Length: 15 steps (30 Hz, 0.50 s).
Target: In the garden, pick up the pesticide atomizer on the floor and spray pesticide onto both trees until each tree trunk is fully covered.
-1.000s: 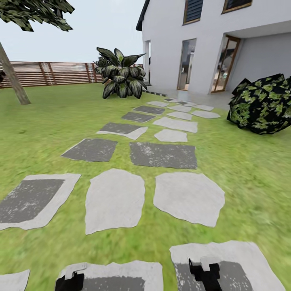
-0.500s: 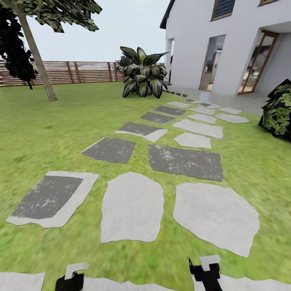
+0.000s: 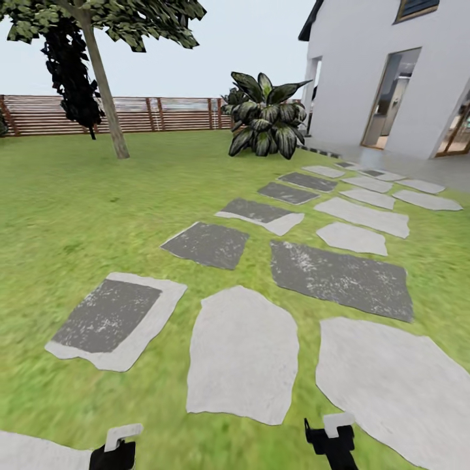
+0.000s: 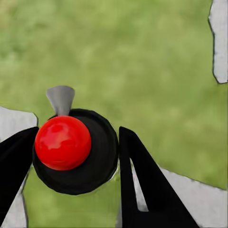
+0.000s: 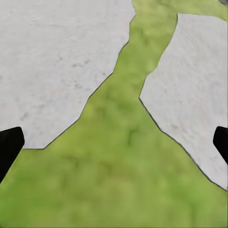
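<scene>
In the head view, two trees stand on the lawn [image 3: 98, 196] before the fence [image 3: 163, 114].

In the left wrist view, the left gripper [image 4: 76, 156] is clenched around the pesticide atomizer [image 4: 78, 154].

In the right wrist view, the right gripper [image 5: 114, 142] hangs released above stepping stones [image 5: 52, 61].

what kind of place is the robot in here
A simulated home garden, by the look of it: a wide green lawn crossed by grey stepping stones, closed off by a brown slat fence, with a white house at one side.
</scene>
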Available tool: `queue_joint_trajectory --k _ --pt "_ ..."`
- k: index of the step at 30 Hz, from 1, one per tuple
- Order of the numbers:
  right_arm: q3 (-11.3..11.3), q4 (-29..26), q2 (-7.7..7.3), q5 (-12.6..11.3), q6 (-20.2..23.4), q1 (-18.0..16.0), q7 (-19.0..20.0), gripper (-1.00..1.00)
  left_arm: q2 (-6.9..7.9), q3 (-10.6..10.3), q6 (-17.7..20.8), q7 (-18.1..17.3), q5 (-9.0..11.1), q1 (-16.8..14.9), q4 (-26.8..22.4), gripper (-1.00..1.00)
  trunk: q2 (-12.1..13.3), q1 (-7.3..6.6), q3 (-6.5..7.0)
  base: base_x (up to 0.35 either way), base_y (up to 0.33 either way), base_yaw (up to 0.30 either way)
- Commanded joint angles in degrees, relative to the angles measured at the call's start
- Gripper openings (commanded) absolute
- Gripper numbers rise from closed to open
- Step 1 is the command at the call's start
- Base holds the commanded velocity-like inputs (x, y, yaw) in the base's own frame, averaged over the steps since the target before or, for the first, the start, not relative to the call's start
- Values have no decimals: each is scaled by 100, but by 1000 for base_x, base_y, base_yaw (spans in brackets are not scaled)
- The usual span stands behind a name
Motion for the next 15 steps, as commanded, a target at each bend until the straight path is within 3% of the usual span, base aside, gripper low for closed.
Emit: queue_joint_trajectory --k 1,8,15 --pt "2 4 0 62 -5 -2 -47 100 -2 7 -21 10 -10 -5 8 -100 -2 2 -10 312 107 252" --pt "3 4 1 63 -4 -2 -47 100 -2 7 -21 10 -10 -5 8 -100 -2 2 -49 306 98 247" --pt "2 4 1 63 -4 -2 -47 100 -13 1 -27 18 -11 -6 6 -100 -2 2 -88 71 14 247"
